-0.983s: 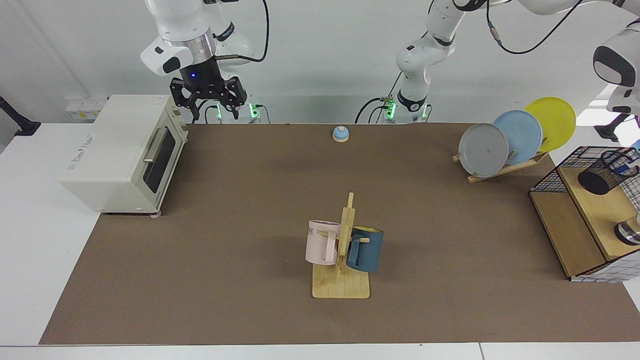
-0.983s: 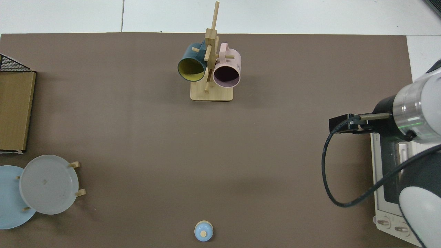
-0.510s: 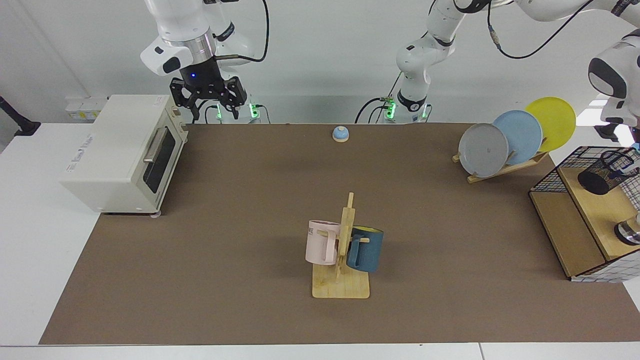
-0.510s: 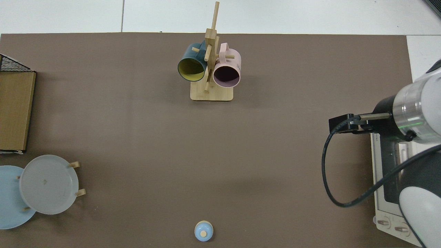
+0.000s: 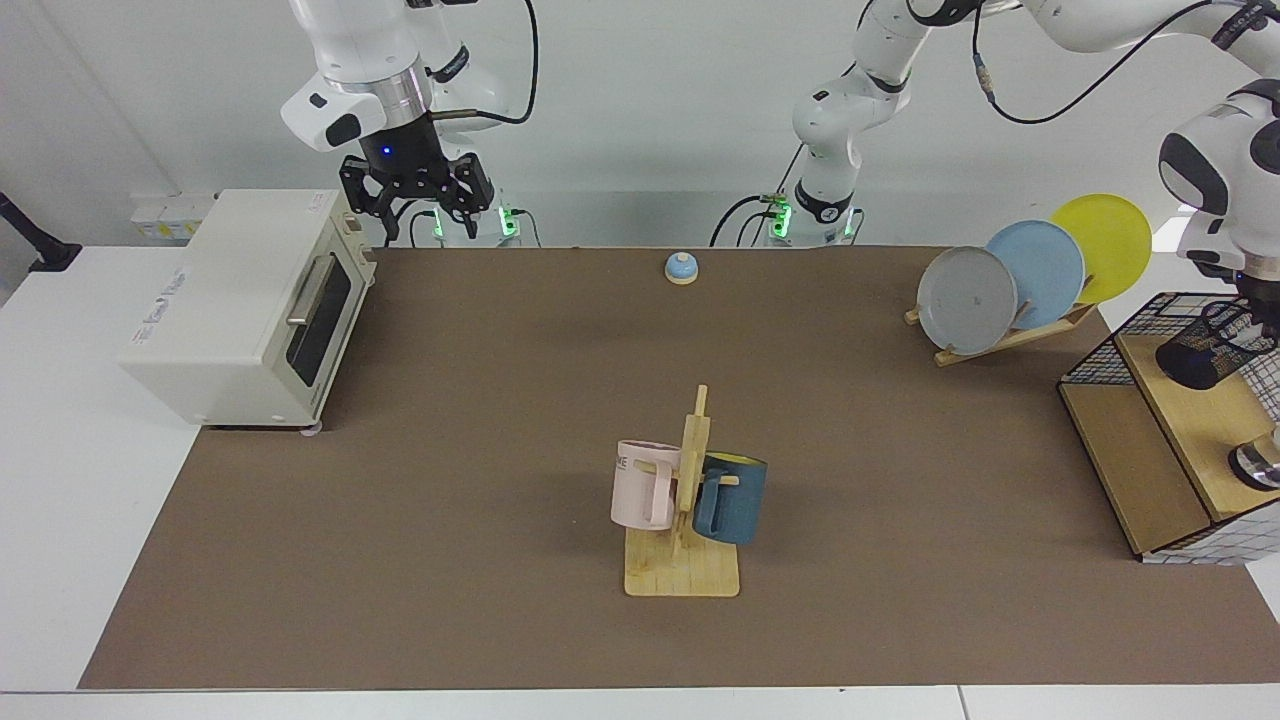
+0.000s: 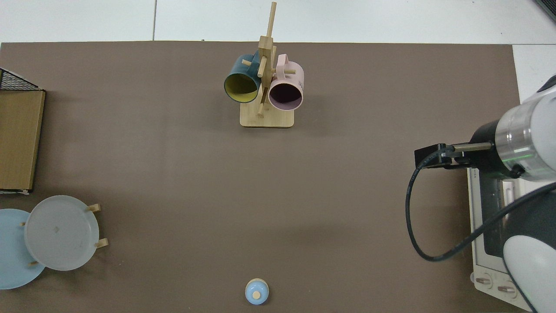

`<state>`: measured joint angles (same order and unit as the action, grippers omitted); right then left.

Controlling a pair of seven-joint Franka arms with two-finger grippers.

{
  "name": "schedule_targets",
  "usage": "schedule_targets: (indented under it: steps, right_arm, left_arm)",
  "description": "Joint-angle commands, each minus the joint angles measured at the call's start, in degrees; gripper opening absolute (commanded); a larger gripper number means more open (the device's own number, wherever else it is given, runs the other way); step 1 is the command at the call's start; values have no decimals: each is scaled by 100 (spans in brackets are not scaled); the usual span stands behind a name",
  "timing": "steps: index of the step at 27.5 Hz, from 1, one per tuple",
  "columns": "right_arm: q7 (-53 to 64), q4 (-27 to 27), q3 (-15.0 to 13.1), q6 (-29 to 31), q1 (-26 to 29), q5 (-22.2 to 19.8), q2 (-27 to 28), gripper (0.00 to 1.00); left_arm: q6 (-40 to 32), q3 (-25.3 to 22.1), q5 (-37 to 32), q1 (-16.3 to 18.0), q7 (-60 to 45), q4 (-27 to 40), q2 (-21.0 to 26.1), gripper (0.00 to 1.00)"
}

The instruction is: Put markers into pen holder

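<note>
The pen holder (image 5: 1200,357), a small black wire-mesh cup, sits on the wooden shelf inside the wire basket at the far right of the facing view. My left arm reaches over from the back, and my left gripper (image 5: 1256,306) hangs right above the holder's rim at the picture's edge. No markers show; whatever is at the rim is hidden by the hand. My right gripper (image 5: 416,203) waits open and empty above the toaster oven's back corner. In the top view the right gripper shows in part, left of its wrist, and the pen holder is out of view.
A white toaster oven (image 5: 250,300) stands at one end. A wooden mug rack (image 5: 685,505) with a pink and a blue mug is in the middle. A blue bell (image 5: 681,268) sits at the back, near a plate rack (image 5: 1010,285). The wire basket (image 5: 1110,345) holds a shiny metal object (image 5: 1258,465).
My left arm's hand has come down and inward over the pen holder. The blue tips seen at the holder's rim earlier are now covered. The right arm has not moved.
</note>
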<state>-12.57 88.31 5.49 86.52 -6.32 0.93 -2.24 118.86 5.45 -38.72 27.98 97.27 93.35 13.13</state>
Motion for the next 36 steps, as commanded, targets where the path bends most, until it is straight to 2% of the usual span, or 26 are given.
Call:
schedule_targets:
  steps: [1,24,25,27,28,32,36]
  right_arm:
    - [167,-60,49,-47,114,100,4,100]
    - [167,-60,49,-47,114,100,4,100]
    - [167,-60,49,-47,114,100,4,100]
    - [167,-60,49,-47,114,100,4,100]
    - [167,-60,40,-47,114,100,4,100]
    - [167,-60,49,-47,114,100,4,100]
    - [167,-60,49,-47,114,100,4,100]
  left_arm:
    - [155,-62,-100,-55,-120,228,-127,0]
    - [155,-62,75,-38,-50,193,-74,0]
    - [155,-71,162,-29,-50,175,-74,2]
    - [147,-80,303,-29,-50,157,-65,44]
    - [155,-80,313,-29,-24,140,-56,50]
    - [76,-80,313,-38,11,17,-4,56]
    - [59,-80,269,-47,72,-106,23,56]
